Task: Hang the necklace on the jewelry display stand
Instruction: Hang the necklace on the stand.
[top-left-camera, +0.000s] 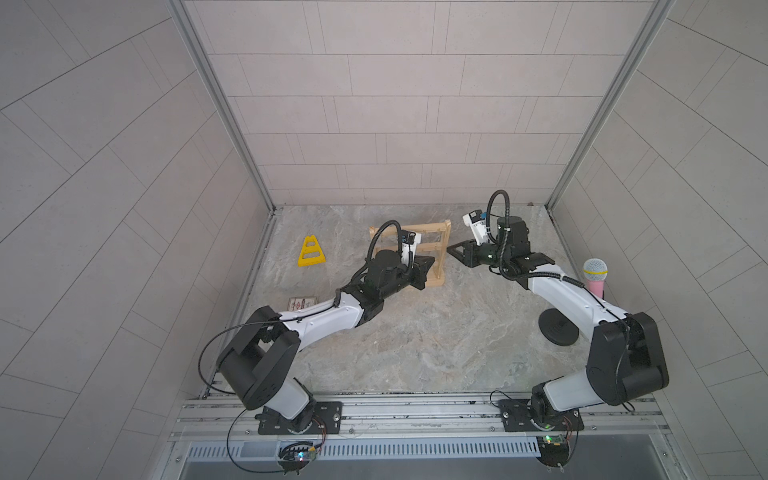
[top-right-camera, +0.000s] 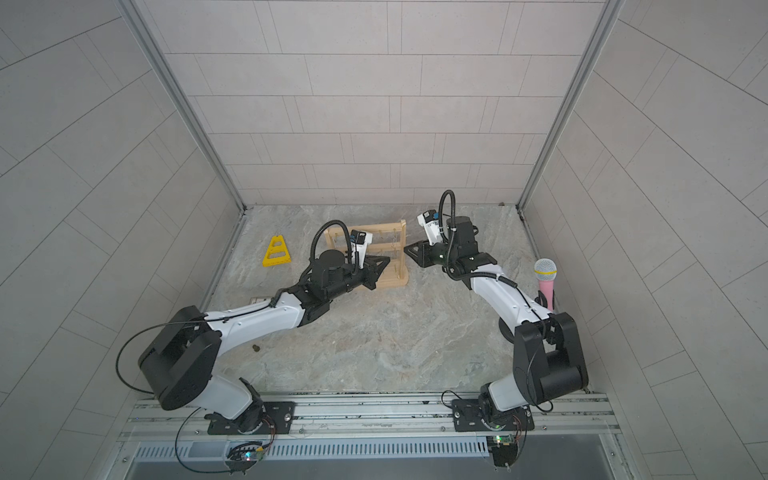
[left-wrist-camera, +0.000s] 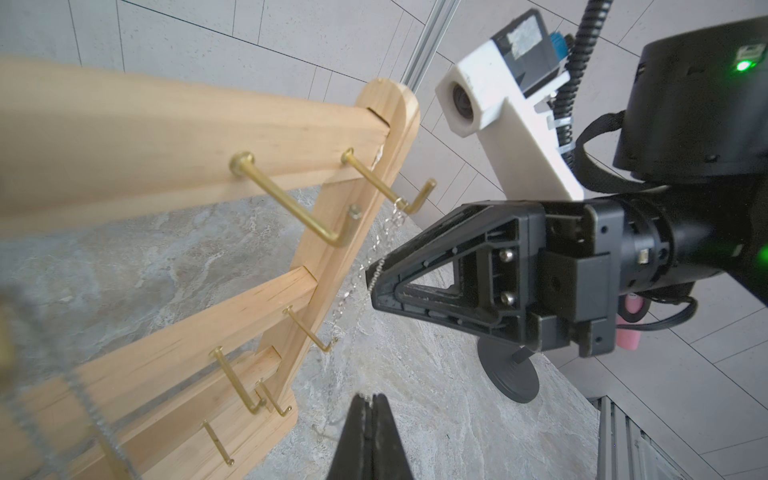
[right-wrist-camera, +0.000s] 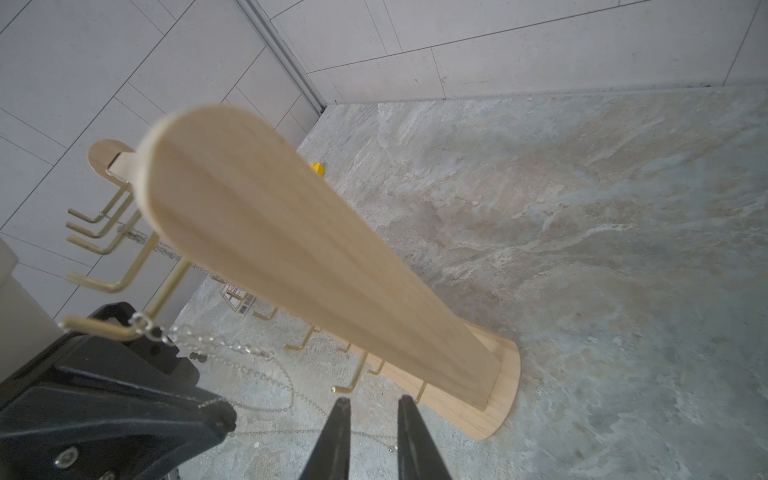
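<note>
The left gripper (left-wrist-camera: 368, 405) is pressed shut. A few links of the necklace (right-wrist-camera: 183, 332) appear to be pinched at its tips, though the view there is too tight for certainty. Just ahead of those jaws and rising above them, the jewelry display stand (left-wrist-camera: 166, 124) is set upright on the table (top-left-camera: 415, 332). The necklace's ring is looped over the end hook (left-wrist-camera: 382, 187) of the stand's topmost row, beside the upright (right-wrist-camera: 291, 249) nearest the right jaws. From that hook the chain runs in a slack curve to the tips of the left jaws. The right gripper (right-wrist-camera: 374, 401) is held just off that upright, its jaws parted narrowly with nothing between them. The hanging itself can be judged largely done, since the chain is carried by a hook. What is left, it seems, is for the left jaws to be opened, the slack released, and both arms drawn clear without the chain being snagged.
</note>
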